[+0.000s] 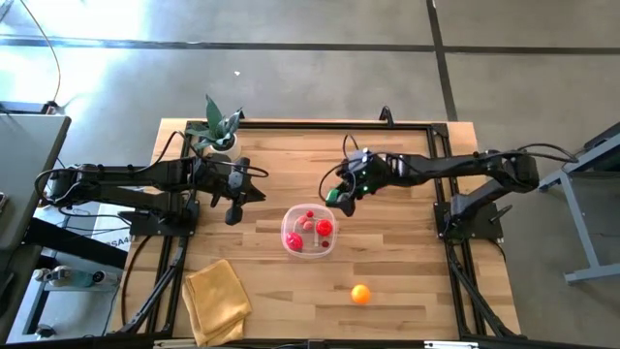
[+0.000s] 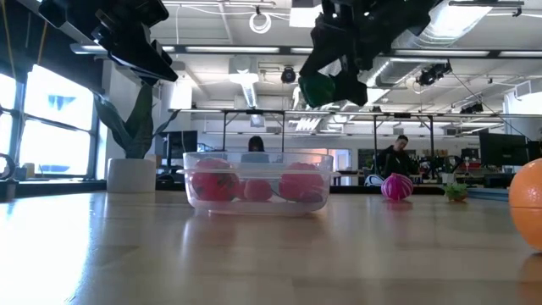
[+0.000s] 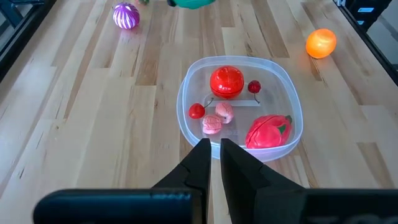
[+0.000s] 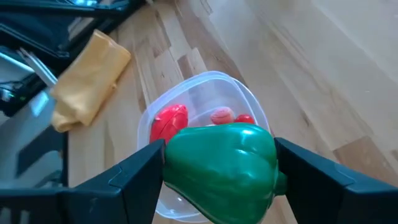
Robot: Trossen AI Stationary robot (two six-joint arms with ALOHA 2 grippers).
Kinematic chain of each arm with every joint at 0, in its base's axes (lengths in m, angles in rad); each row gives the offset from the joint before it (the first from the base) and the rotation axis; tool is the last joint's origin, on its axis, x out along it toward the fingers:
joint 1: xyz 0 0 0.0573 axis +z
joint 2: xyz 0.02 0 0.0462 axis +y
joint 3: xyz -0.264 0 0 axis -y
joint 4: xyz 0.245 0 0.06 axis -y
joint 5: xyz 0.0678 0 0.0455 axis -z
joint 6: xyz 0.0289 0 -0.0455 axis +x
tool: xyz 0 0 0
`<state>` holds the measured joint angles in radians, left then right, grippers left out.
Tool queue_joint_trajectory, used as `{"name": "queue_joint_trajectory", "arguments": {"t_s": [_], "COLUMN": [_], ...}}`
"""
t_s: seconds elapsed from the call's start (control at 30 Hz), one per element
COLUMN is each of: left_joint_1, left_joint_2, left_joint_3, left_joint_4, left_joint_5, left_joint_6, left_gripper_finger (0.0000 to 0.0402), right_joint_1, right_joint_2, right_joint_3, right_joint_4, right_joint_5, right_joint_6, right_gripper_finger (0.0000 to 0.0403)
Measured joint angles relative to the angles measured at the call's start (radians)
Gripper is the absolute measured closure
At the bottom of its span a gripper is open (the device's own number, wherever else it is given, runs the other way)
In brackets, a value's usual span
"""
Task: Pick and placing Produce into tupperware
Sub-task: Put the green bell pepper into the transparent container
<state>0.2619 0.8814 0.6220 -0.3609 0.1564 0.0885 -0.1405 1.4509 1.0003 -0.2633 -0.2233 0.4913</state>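
Observation:
The tupperware (image 1: 310, 231), a clear round tub, stands mid-table on its base and holds red and pink produce: a red tomato (image 3: 226, 82), a red pepper-like piece (image 3: 268, 132) and small pink bits. My right gripper (image 1: 341, 199) is shut on a green toy pepper (image 4: 221, 162) in the air just beyond the tub's far right rim. My left gripper (image 3: 211, 155) hovers shut to the left of the tub, pointing at it. An orange (image 1: 360, 294) lies near the front edge. A magenta piece (image 3: 126, 15) lies on the far side of the table. My right gripper pinches the green pepper between its two fingers, one finger (image 4: 134, 174) on each of its opposite sides (image 4: 171, 163). The fingers slant down from the table's right side. The pepper hangs lifted clear of the table, above the tub's level (image 2: 320, 87).
A folded yellow cloth (image 1: 218, 301) lies at the front left. A potted plant (image 1: 218, 131) stands at the far left corner. A small green piece (image 2: 456, 191) lies near the magenta one. Bare wood lies between the tub and the orange.

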Motion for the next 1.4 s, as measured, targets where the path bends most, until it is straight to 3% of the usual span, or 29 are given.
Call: {"name": "queue_joint_trajectory", "arguments": {"t_s": [0.2,0.57,0.9,1.4], "left_joint_1": [0.0,0.0,0.0,0.0], "left_joint_2": [0.0,0.0,0.0,0.0], "left_joint_3": [0.0,0.0,0.0,0.0], "left_joint_4": [0.0,0.0,0.0,0.0], "left_joint_5": [0.0,0.0,0.0,0.0], "left_joint_6": [0.0,0.0,0.0,0.0], "left_gripper_finger": [0.0376,0.0376,0.0376,0.0376], "right_joint_1": [0.077,0.157,0.171,0.188], "right_joint_2": [0.063,0.326,0.459,0.469], "right_joint_3": [0.096,0.316,0.337,0.327], "right_joint_4": [-0.057,-0.206,-0.203,-0.185], "right_joint_5": [0.081,0.145,0.146,0.193], "right_joint_6": [-0.074,-0.181,-0.198,-0.242], "right_gripper_finger": [0.0134,0.0134,0.0134,0.013]}}
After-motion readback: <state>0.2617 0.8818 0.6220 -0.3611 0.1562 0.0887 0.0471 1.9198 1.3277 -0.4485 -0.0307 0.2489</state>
